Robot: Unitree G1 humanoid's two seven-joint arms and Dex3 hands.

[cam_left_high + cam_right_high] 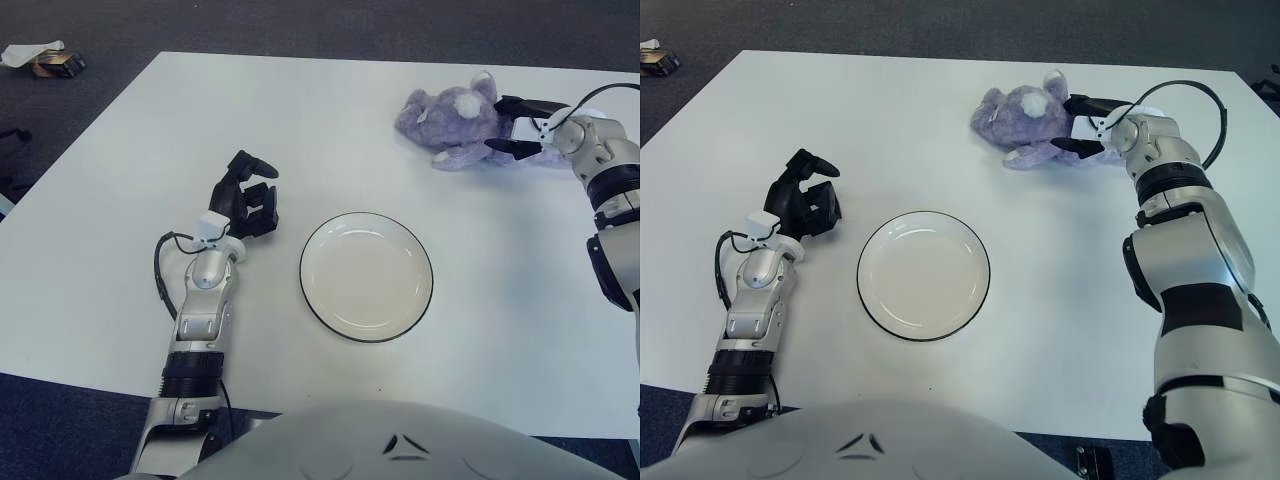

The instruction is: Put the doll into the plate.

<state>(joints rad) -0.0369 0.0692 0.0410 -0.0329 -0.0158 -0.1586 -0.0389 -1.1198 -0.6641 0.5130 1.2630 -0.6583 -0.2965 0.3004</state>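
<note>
I have the right hand (512, 125) up in the upper right of the frame, reaching over the body of the doll (452, 120), a purple plush lying on its side on the white table (120, 150). Its dark fingers (1087, 102) are spread, one above the plush and one below, so they bracket it; I judge the grip is not yet closed, since the plush sits undisturbed on the table. I approach from the right edge because that end of the toy is nearest the arm.

The plate (366, 276), white with a dark rim, sits empty at centre frame, well apart from the doll, below and left of it. That leaves a diagonal carry once I have a hold.

The left hand (248, 197) shows left of the plate, fingers curled and holding nothing, out of the carry path.
</note>
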